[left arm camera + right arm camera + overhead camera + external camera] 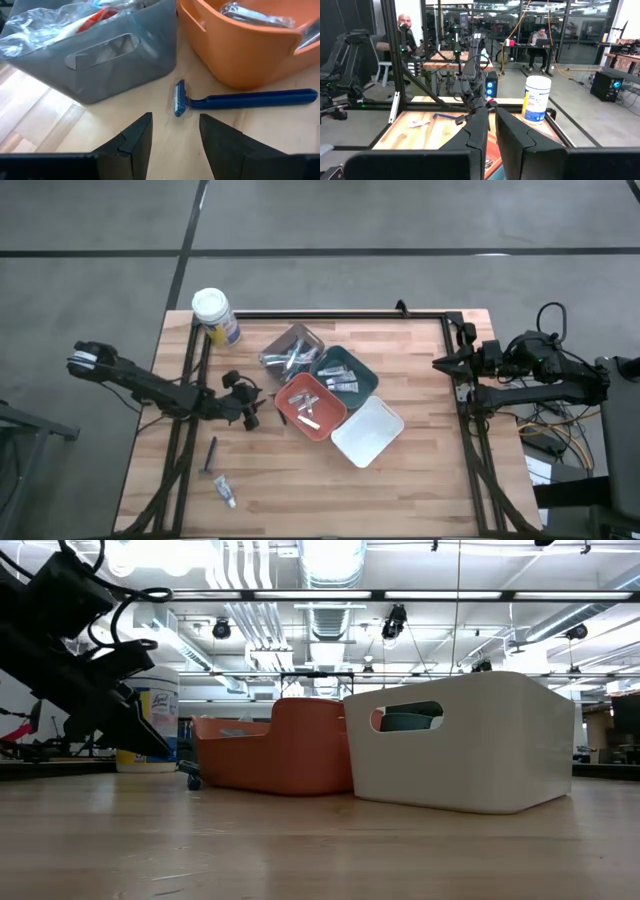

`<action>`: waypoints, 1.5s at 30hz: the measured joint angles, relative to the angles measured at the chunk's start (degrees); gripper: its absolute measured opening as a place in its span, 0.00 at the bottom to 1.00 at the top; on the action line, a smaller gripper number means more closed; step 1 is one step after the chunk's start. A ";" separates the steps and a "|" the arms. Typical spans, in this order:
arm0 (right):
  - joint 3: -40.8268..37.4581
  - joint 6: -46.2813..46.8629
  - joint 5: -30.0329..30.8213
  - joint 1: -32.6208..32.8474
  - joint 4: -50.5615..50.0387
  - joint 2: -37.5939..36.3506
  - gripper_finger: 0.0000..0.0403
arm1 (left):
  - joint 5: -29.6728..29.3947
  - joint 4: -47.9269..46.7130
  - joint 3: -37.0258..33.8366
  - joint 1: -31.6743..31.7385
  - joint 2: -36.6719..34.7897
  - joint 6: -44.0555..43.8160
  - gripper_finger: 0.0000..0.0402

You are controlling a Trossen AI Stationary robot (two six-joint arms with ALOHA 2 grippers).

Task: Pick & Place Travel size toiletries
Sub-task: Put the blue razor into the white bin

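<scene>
**Left hand poised over blue razor, nothing held**

Your wooden surface point(420, 470) carries four trays clustered mid-table: white point(367, 431), orange point(310, 406), teal point(343, 376) and grey point(291, 350), the last three holding toiletries. Your left hand point(175, 131) sits low, fingers apart, beside a blue razor point(240, 99) lying between grey and orange trays. Your right hand point(441, 363) waits at the right edge, fingers nearly together.

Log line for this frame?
left gripper open, aimed at target | target: blue razor, flat on table by grey tray, orange tray | right gripper shut, parked right edge
</scene>
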 joint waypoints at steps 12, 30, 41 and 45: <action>0.00 0.06 -0.01 0.01 0.01 0.00 0.08 | -2.19 6.52 1.43 0.53 10.79 3.11 0.42; 0.00 0.00 -0.01 0.00 0.00 0.00 0.08 | -4.64 14.03 5.53 2.91 24.05 8.22 0.42; 0.00 0.07 -0.02 0.02 0.00 0.00 0.08 | -1.74 15.28 5.85 2.99 24.77 10.72 0.39; 0.00 0.07 -0.02 0.02 0.00 0.00 0.08 | 1.61 12.04 5.95 2.97 22.07 7.83 0.37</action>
